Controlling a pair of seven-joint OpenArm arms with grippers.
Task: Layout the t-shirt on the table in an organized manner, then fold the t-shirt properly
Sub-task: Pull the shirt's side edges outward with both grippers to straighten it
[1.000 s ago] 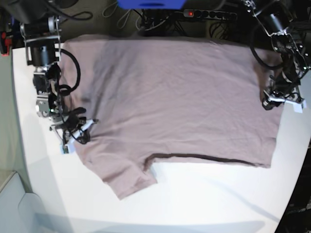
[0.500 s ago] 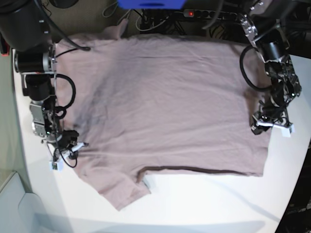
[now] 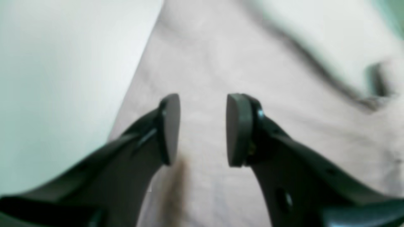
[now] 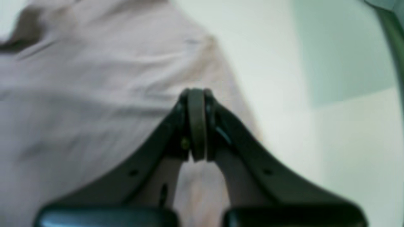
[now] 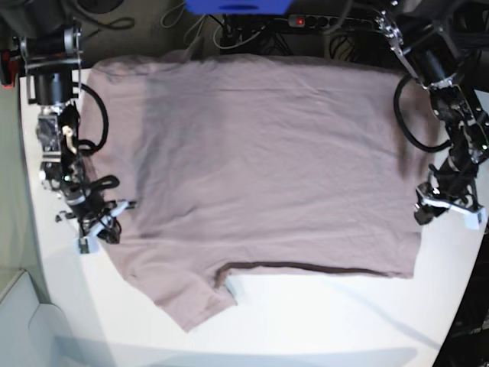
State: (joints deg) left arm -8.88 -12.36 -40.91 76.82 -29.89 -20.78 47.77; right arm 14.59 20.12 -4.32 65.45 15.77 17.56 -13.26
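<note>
The mauve t-shirt [image 5: 260, 168] lies spread almost flat across the white table [image 5: 321, 313], one short sleeve [image 5: 195, 302] pointing toward the front left. My right gripper [image 5: 95, 229] is at the shirt's left edge. In the right wrist view it [image 4: 196, 126] is shut, pads pressed together on the t-shirt [image 4: 94, 78] close to its edge, with creases running toward them. My left gripper [image 5: 449, 210] stands just off the shirt's right edge. In the left wrist view it [image 3: 203, 129] is open over the t-shirt [image 3: 221, 63], with nothing between its pads.
Behind the table run black cables and a power strip [image 5: 321, 21], beside a blue object [image 5: 237, 6]. The table's curved rim [image 5: 470, 298] falls away at the front right. A pale grey surface [image 5: 19, 321] lies at the front left corner.
The shirt has slid left and a little toward the front with both arms. The left gripper then moved right, off the shirt's edge. The right gripper has drawn further left and stays shut.
</note>
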